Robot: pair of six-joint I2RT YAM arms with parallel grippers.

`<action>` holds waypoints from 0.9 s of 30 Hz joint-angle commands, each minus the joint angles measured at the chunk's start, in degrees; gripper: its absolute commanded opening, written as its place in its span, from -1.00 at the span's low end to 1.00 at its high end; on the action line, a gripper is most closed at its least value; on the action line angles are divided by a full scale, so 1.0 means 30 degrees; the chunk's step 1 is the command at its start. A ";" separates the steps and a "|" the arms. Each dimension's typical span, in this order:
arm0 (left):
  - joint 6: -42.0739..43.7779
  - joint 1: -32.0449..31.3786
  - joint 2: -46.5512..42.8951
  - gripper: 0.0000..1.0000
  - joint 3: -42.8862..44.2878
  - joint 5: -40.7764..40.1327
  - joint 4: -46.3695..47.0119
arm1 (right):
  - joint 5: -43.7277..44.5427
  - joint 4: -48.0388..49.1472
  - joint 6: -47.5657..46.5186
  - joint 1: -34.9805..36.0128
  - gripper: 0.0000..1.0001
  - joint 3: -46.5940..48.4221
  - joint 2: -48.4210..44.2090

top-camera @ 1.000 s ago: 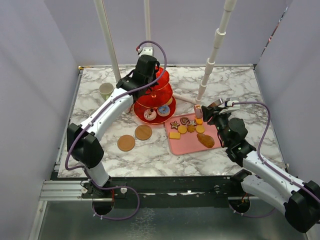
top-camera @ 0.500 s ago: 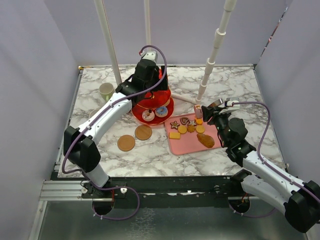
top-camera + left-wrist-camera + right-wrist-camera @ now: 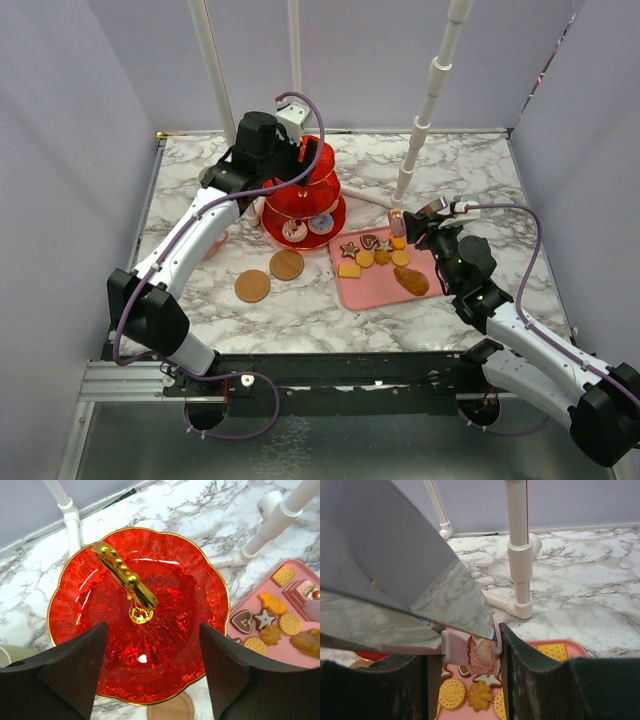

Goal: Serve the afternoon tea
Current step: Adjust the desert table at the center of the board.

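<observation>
The left claw [image 3: 152,627] hangs wide open over the stand [image 3: 310,200], fingers [image 3: 75,665] on either side of the top tier and touching nothing. Only the left wrist view shows the gold finial [image 3: 125,577] just beyond them, and a sliver of green mug [image 3: 6,655] at 8 o'clock. From the top camera, the stand sits at 11 o'clock of the tray [image 3: 380,288], with two coasters [image 3: 287,264] at the stand's 6 and 7 o'clock. The right claw [image 3: 402,228] is at the tray's 12 o'clock edge. Its wrist view shows it pinched narrow on a pink-white pastry [image 3: 481,657], above cookies [image 3: 452,694].
</observation>
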 commanded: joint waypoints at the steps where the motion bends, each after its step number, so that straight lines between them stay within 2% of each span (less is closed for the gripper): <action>1: 0.3440 0.0499 0.0034 0.41 -0.0028 0.2076 -0.0007 | -0.0433 -0.0217 0.0003 -0.0082 -0.45 0.0515 -0.0317; 11: 0.6691 0.2103 0.1916 -0.06 0.1401 0.6535 -0.0323 | -0.0355 -0.0334 0.0039 -0.0075 -0.45 0.0558 -0.0422; 16: 0.6872 0.2939 0.3066 -0.19 0.2581 0.9104 -0.0794 | -0.0302 -0.0376 0.0003 -0.0081 -0.45 0.0617 -0.0429; 18: 0.6574 0.2976 0.3390 -0.32 0.2848 1.0015 -0.0776 | -0.0313 -0.0368 0.0012 -0.0080 -0.45 0.0640 -0.0373; 20: 0.5581 0.2962 0.3735 -0.56 0.3160 1.0662 -0.0727 | -0.0279 -0.0388 0.0024 -0.0082 -0.45 0.0647 -0.0370; 22: 0.4707 0.2730 0.3931 -0.79 0.3376 1.0465 -0.0646 | -0.0205 -0.0372 0.0052 -0.0082 -0.45 0.0647 -0.0369; 27: 0.2786 0.2271 0.2847 -1.00 0.1408 0.8493 0.1967 | -0.0157 -0.0407 0.0082 -0.0082 -0.45 0.0589 -0.0507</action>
